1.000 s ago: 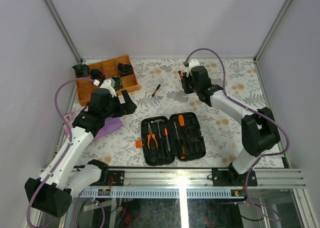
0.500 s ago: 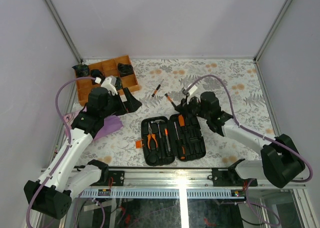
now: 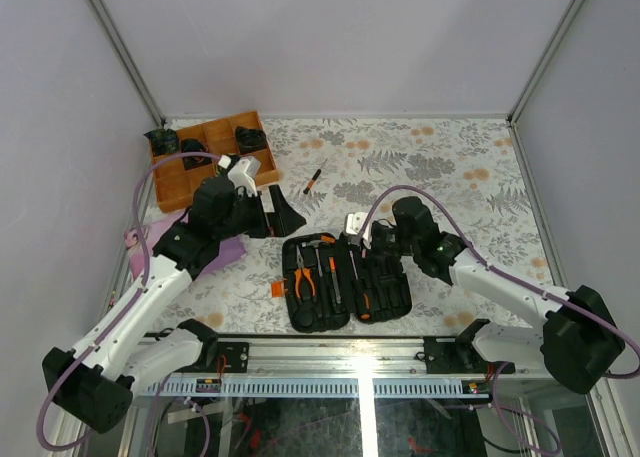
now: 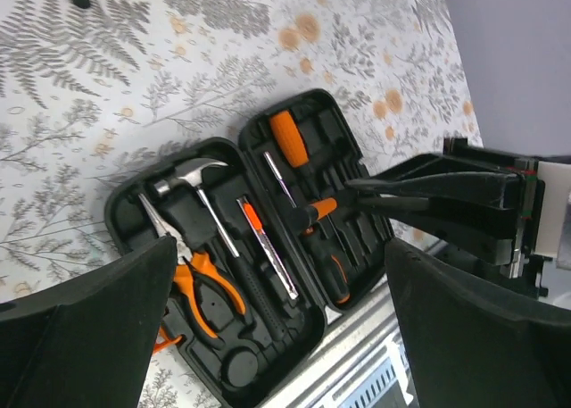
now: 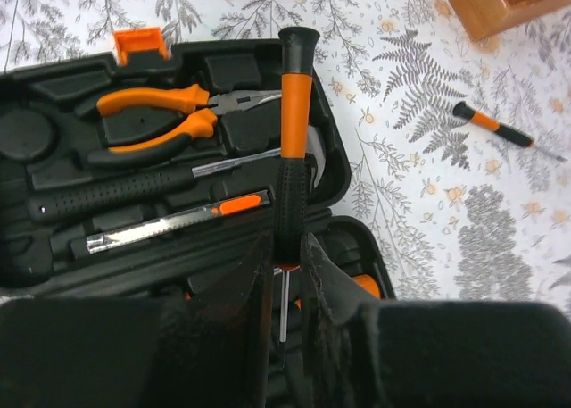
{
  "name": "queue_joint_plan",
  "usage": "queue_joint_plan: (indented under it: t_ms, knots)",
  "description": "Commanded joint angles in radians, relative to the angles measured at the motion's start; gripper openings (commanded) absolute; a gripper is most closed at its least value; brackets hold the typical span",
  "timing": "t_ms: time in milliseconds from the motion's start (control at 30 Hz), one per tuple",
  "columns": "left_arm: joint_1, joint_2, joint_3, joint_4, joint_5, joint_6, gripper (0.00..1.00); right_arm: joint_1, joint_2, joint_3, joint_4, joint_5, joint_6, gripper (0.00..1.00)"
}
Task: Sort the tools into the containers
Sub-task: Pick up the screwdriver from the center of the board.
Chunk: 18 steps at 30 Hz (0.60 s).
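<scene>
The black tool case lies open like a book near the front edge. Orange-handled pliers, a hammer and other tools sit in its slots. My right gripper hangs over the case's far edge, shut on a black-and-orange screwdriver whose handle points forward in the right wrist view. A thin short driver lies loose on the table beyond the case. My left gripper hovers open and empty to the left of the case's far end, between the case and the wooden tray.
An orange-brown wooden divided tray with black items stands at the back left. A purple cloth lies under the left arm. Metal rails run along the near edge.
The right arm swung back from the far side of the table to above the case, carrying the screwdriver. The left gripper moved right, toward the case.
</scene>
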Motion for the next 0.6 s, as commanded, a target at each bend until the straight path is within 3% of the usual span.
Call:
queue_joint_plan:
  t_ms: [0, 333, 567]
  knots:
    - [-0.046, -0.009, 0.002, 0.064, 0.032, 0.024, 0.97, 0.005, -0.064, 0.093, -0.186, -0.058, -0.272, 0.00]
    - [-0.127, 0.004, -0.007, 0.083, 0.137, 0.073, 0.95, 0.005, -0.173, 0.116, -0.408, -0.044, -0.614, 0.00]
    - [-0.183, 0.005, -0.033, 0.103, 0.239, 0.122, 0.93, 0.005, -0.252, 0.143, -0.483, -0.047, -0.719, 0.00]
